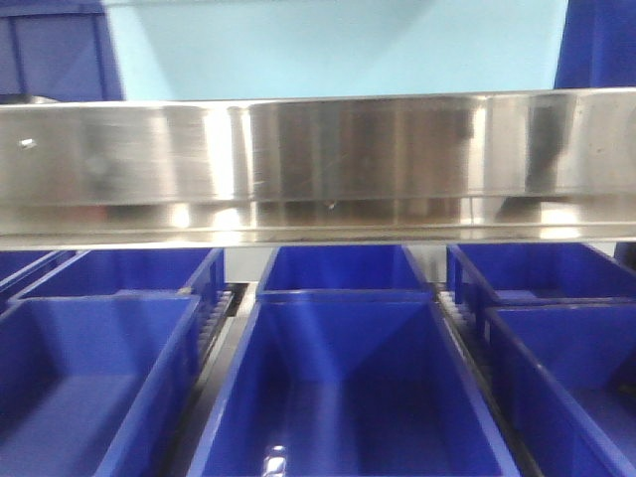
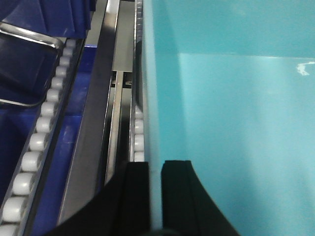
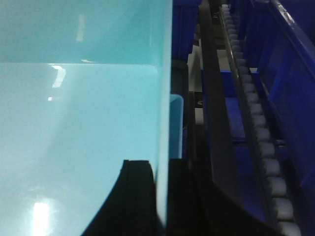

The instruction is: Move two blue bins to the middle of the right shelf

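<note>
Inspector: Bin location, please.

Operator: Noted: the pale aqua bin (image 1: 338, 45) shows in the upper middle of the front view, above the steel shelf rail (image 1: 318, 164). The royal-blue bins (image 1: 343, 388) fill the rows below and the upper corners. Whether its base rests on a shelf cannot be told.

Inspector: Grasp?

Operator: At the bottom of the left wrist view, the left pincer (image 2: 155, 169) is clenched on the bin's left wall, one finger inside and one outside. The right pincer (image 3: 161, 167) grasps the opposite wall the same way. A second pale-blue edge (image 3: 176, 123) shows just outside that wall. It may be the other bin; not confirmed.

Inspector: Surroundings?

Operator: A roller track (image 2: 34, 142) and metal rails run close beside the bin on both sides.

Inspector: Recommendation for the step in hand?

Operator: This is judged to be a two-arm carry toward the shelf.
- Move both arms at one rate and one height, so the thin walls are neither twisted nor pulled apart.
- Hold the bin level and clear its base over the rail before lowering.
- Watch the outer fingers against neighbouring bins and rails.
- Release only once the bin is fully supported.
</note>
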